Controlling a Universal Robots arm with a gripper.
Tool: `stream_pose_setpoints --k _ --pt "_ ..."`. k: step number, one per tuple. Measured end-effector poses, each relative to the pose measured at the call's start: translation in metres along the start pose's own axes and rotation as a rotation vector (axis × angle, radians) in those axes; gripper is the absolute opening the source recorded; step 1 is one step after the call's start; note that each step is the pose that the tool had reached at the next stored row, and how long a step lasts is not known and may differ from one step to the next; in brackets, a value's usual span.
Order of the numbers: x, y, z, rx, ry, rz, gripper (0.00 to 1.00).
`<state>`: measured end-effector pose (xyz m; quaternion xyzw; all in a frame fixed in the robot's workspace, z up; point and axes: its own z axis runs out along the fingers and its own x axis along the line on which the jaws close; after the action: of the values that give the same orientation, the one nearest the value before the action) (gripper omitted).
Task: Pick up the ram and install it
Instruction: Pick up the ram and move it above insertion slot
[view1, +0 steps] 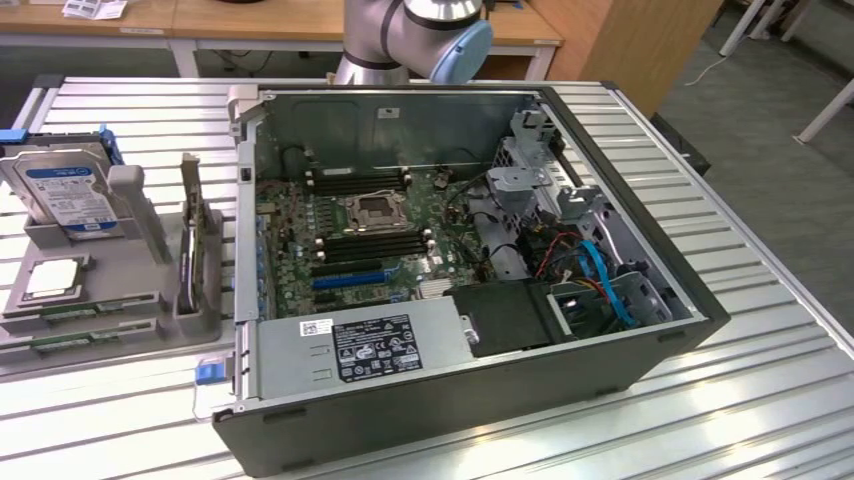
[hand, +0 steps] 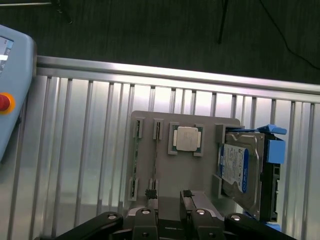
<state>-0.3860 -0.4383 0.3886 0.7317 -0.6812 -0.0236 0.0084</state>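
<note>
Two ram sticks stand on edge in the slots of a grey holder tray (hand: 165, 170): one green ram stick (hand: 135, 159) at the tray's outer side, another ram stick (hand: 156, 157) beside it. My gripper (hand: 168, 194) hovers above the tray near the second stick, open, with nothing between its black fingertips (hand: 150, 194). In the exterior view the ram sticks (view1: 78, 305) lie on the tray at the exterior view's left. The open computer case (view1: 467, 250) shows its motherboard with black memory slots (view1: 358, 182) beside the CPU socket (view1: 374, 210).
The tray also carries a silver CPU chip (hand: 187, 138), a hard drive (hand: 240, 165) in a blue bracket, and an upright card (view1: 200, 250). A pendant with a red button (hand: 4, 102) lies over the slatted metal table's edge (hand: 175, 75). The arm's base (view1: 400, 35) stands behind the case.
</note>
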Motion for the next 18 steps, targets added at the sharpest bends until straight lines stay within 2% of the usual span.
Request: stream_pose_setpoints --k 18 --pt "0.0001 -0.0002 0.0060 0.0001 -0.0001 0.000 0.31"
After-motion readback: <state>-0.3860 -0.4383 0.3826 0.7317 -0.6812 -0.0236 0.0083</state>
